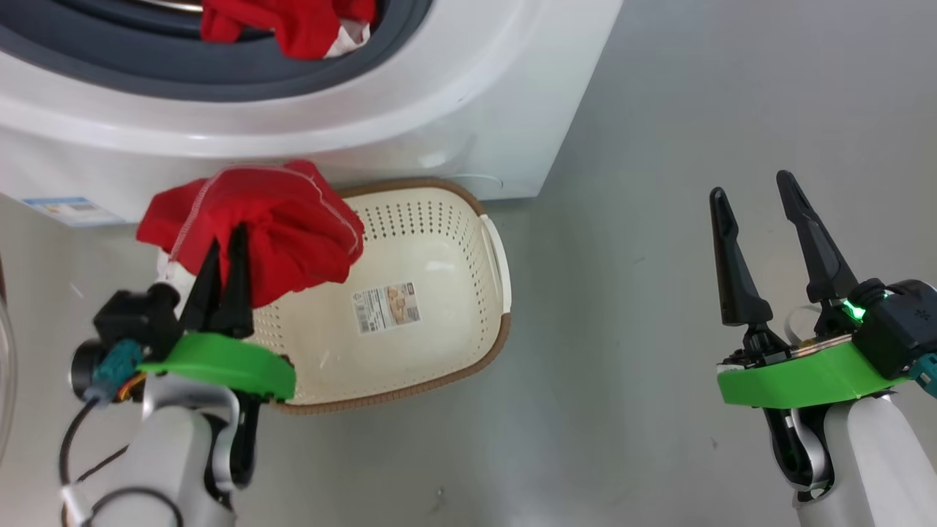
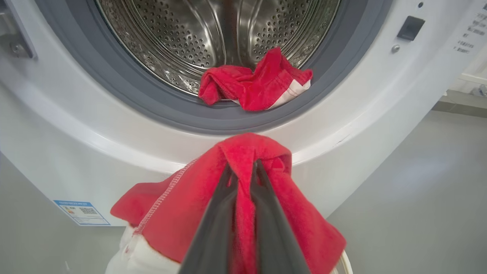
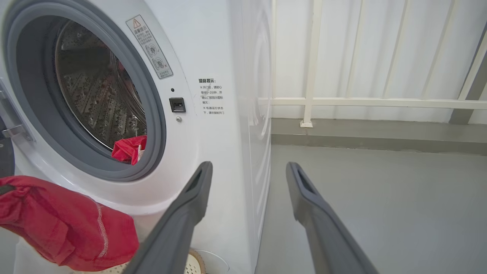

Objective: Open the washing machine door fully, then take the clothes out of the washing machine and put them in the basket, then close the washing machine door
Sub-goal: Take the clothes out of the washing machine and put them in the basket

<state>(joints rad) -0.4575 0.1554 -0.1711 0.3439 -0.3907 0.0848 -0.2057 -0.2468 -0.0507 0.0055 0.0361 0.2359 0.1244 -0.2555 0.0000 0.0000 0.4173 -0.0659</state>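
I'm pinching the red clothes (image 1: 285, 219) in my left gripper (image 1: 225, 240) over the basket (image 1: 439, 241), the right gripper (image 1: 750, 184) is hanging wide open, and the left wrist cam is showing another red piece (image 2: 251, 85) sitting in the washing machine (image 2: 114, 125).

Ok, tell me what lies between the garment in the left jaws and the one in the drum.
The grey rubber ring and the washing machine's white front, seen in the left wrist view, separate the held garment from the drum garment.
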